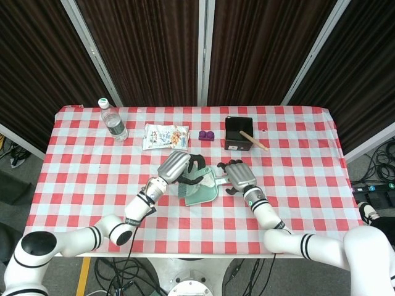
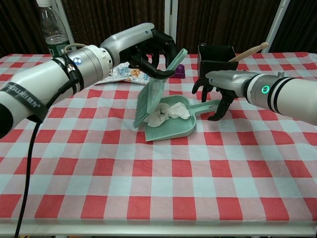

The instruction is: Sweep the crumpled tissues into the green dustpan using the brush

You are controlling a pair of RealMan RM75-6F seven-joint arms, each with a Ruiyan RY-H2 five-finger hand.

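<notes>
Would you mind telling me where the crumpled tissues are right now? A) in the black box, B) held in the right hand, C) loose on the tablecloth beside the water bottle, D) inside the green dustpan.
D: the chest view shows the white crumpled tissues lying in the green dustpan, just in front of the brush that the left hand holds.

Robot lab: curtained backdrop (image 1: 142, 43), floor cables (image 1: 379, 166), checkered table (image 1: 80, 179).

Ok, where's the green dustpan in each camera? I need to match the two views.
Head view: green dustpan at table centre, between the two hands, partly hidden.
Chest view: centre, tissues inside, brush at its left edge.
Shared landmark: black box behind it.
</notes>
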